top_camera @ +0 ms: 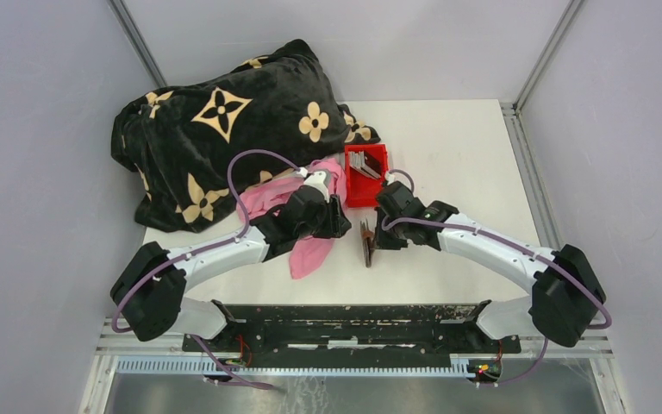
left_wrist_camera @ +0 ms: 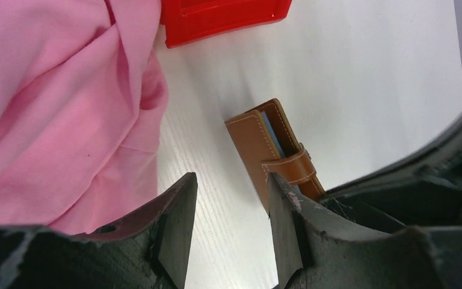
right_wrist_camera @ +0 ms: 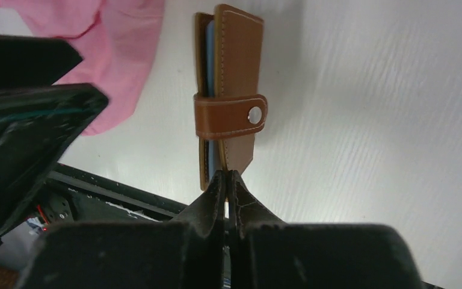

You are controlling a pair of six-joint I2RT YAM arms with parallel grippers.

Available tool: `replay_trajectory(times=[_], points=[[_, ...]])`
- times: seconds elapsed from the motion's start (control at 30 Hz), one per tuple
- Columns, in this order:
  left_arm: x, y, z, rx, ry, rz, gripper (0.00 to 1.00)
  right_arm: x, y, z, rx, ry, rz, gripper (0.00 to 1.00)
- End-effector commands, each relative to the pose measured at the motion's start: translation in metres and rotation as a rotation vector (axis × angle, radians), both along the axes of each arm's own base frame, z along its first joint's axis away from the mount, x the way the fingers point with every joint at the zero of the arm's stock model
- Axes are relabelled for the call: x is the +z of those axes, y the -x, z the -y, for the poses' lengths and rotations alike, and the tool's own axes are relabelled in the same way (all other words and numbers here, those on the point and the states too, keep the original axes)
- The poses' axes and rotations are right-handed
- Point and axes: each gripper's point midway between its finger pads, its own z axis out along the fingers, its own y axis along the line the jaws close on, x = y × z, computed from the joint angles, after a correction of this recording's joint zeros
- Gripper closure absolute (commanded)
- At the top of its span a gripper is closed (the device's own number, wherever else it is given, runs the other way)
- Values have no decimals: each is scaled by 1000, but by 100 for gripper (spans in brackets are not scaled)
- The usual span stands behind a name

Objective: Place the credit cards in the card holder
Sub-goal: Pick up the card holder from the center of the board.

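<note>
The brown leather card holder (top_camera: 367, 241) is held edge-on above the white table, its snap strap (right_wrist_camera: 231, 115) fastened around it and a blue lining showing between the covers. My right gripper (right_wrist_camera: 226, 176) is shut on its near end. My left gripper (left_wrist_camera: 231, 186) is open just left of the card holder (left_wrist_camera: 264, 144), not touching it. Several grey and dark credit cards (top_camera: 364, 161) stand in a red bin behind it.
The red bin (top_camera: 366, 197) sits just behind both grippers. A pink cloth (top_camera: 310, 250) lies under and left of my left arm. A large black blanket with tan flowers (top_camera: 224, 121) fills the back left. The table's front rail (top_camera: 336, 315) is close.
</note>
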Motion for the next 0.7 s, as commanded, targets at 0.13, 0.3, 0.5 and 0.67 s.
replay_trajectory(times=[0.13,0.3,0.5,0.67], points=[[9,-1,17,-8,29,15,46,-25,4,-12,-124,-305,-130,99],[8,0,24,-24,26,11,46,-33,4,-5,-140,-315,-146,99],[3,3,34,-56,19,-2,46,-40,1,3,-146,-284,-148,99],[-3,8,40,-78,9,-12,47,-45,0,11,-138,-245,-147,99]])
